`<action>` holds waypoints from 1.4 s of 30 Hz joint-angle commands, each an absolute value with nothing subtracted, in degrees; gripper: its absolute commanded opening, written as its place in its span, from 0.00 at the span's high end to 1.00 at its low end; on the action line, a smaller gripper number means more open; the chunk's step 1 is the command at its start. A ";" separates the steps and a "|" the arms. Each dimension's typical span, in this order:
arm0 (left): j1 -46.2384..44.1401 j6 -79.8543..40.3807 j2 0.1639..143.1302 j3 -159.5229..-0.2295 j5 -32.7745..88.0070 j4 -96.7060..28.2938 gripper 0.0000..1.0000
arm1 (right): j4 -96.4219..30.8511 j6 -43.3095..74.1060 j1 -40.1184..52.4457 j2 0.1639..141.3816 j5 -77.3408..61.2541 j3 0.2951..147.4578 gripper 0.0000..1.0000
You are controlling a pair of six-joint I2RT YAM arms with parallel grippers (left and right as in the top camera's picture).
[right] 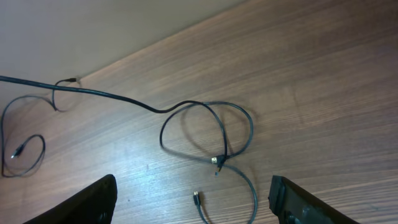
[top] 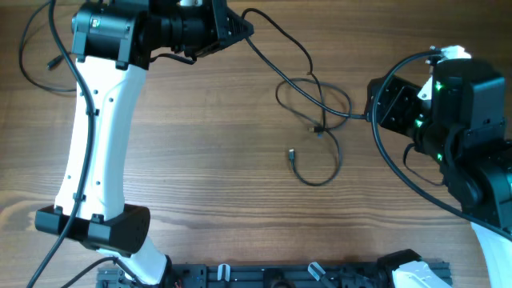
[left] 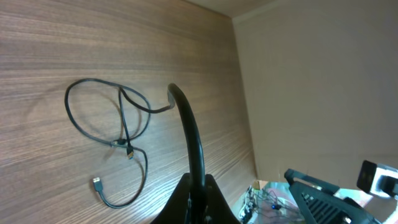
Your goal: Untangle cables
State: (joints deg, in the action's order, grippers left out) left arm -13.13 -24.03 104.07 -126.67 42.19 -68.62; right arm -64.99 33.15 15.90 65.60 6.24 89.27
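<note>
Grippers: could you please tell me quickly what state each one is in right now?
Left gripper: closed, holding a cable.
Right gripper: open, holding nothing.

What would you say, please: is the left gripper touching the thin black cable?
Touching. The left wrist view shows the cable emerging from inside the shut left gripper, pinched there.

Cables (top: 318,126) on the table (top: 200,176), right of centre
One plug end (top: 292,154) lies on the loops' near side. The left gripper (top: 248,30) is at the far edge, left of them, a strand running to it; the right gripper (top: 370,110) sits just right of the loops.
</note>
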 commanded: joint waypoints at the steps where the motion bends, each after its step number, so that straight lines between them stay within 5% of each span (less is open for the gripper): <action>1: -14.41 -14.68 104.55 -127.52 52.25 -64.82 0.96 | -64.62 32.95 15.51 64.55 5.30 89.03 0.13; 3: -14.39 -18.72 104.55 -127.52 56.97 -58.67 0.96 | -65.17 32.97 15.51 64.55 5.85 89.03 0.00; 6: -14.31 -31.42 104.27 -127.52 67.70 -41.34 0.96 | -66.98 33.23 15.51 64.58 8.97 89.01 0.00; 9: -13.50 -39.57 102.87 -127.52 65.80 -27.11 0.96 | -69.60 35.66 15.51 64.73 13.21 89.01 0.00; 15: -12.23 -37.76 99.24 -127.52 61.06 -27.03 0.96 | -71.50 36.40 15.51 65.39 13.72 89.01 0.00; 17: -10.44 -36.21 99.26 -127.52 52.82 -35.66 0.96 | -71.92 36.42 15.51 65.93 13.67 89.01 0.00; 21: -7.60 -29.30 99.29 -127.52 7.70 -60.84 0.96 | -73.06 36.42 15.51 68.10 12.60 89.01 0.00; 23: -4.08 -29.36 99.26 -127.52 3.70 -63.18 0.96 | -73.58 36.40 15.51 69.28 12.60 89.01 0.00; 26: 4.23 -29.30 99.26 -127.52 14.83 -62.78 0.96 | -73.58 36.42 15.51 70.74 11.51 89.01 0.00; 31: 10.39 -18.85 99.26 -127.52 52.71 -57.36 0.96 | -73.56 36.40 15.51 73.19 9.02 89.01 0.00; 36: 10.48 -29.87 99.26 -127.52 82.32 -42.44 0.96 | -73.41 36.38 15.51 73.95 7.75 89.01 0.00; 42: 12.32 -32.14 99.26 -127.52 67.11 -48.14 0.96 | -74.11 35.97 15.51 73.95 5.91 89.01 0.00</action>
State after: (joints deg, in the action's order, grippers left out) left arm 10.85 -30.59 99.63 -127.15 74.70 -43.66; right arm -73.73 35.94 15.68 73.67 7.03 89.27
